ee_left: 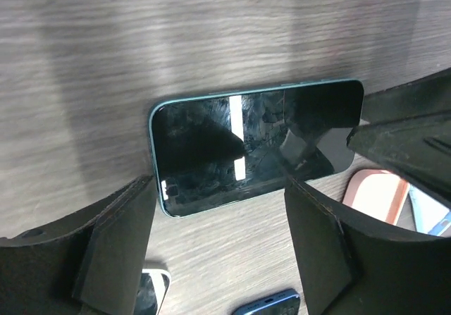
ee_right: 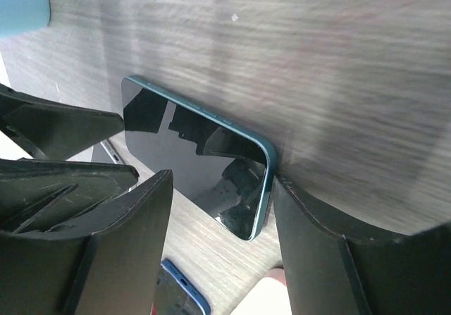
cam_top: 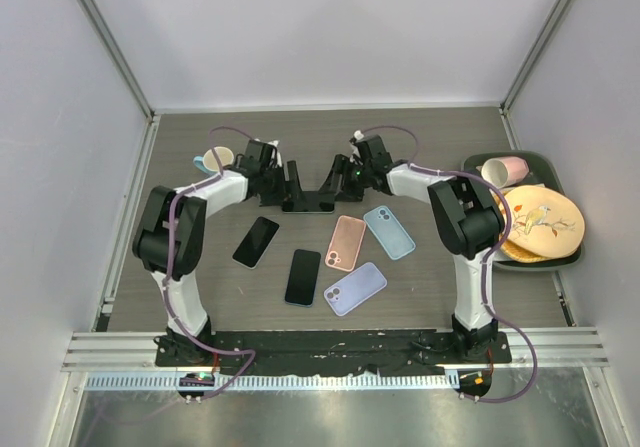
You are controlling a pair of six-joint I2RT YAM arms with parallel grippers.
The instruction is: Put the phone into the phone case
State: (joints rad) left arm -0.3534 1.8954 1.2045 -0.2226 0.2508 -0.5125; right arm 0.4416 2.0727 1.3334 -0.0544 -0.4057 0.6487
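A dark phone with a teal edge lies face up at the back middle of the table. It shows in the left wrist view and in the right wrist view. My left gripper is open and empty at the phone's left end. My right gripper is open at its right end, with one finger against the phone's corner. Three empty cases lie nearer: pink, light blue and lavender.
Two other dark phones lie in front of the left arm. A cup stands at the back left. A dark tray with plates and a pink cup sits at the right edge.
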